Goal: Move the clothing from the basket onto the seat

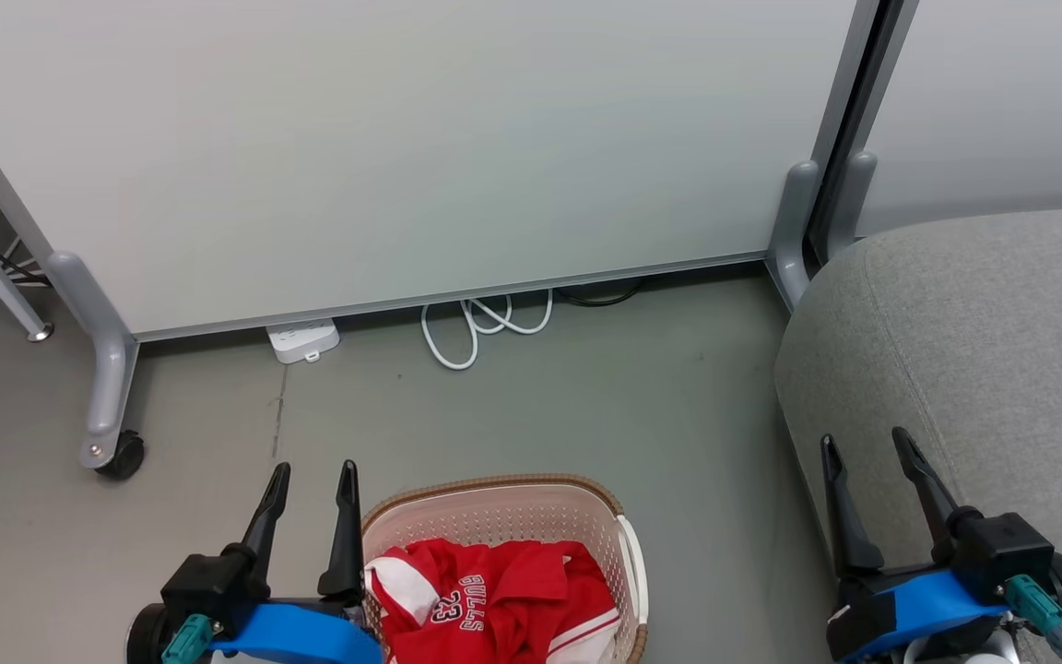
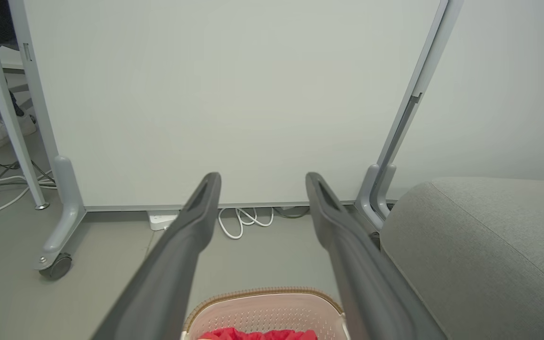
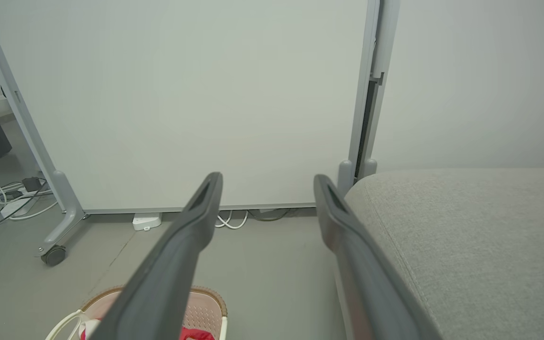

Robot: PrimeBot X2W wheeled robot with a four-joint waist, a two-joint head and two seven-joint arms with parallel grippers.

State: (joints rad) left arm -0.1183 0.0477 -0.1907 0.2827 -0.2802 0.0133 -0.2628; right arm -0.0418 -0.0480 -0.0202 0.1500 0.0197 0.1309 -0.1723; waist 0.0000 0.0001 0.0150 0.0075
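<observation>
With left gripper [image 1: 314, 468] and right gripper [image 1: 864, 438] both wide and empty, pinch clothing [image 1: 494, 590], heaped in basket [image 1: 494, 484] beside seat [image 1: 983, 350], at a raised fold: likely light, limp, apt to drape.

Red clothing [image 1: 494, 599], white-trimmed, "BULLS 23" lettering showing, lies crumpled inside the cream perforated basket [image 1: 494, 481]. Grey seat [image 1: 983, 350] stands apart, to its right.
</observation>
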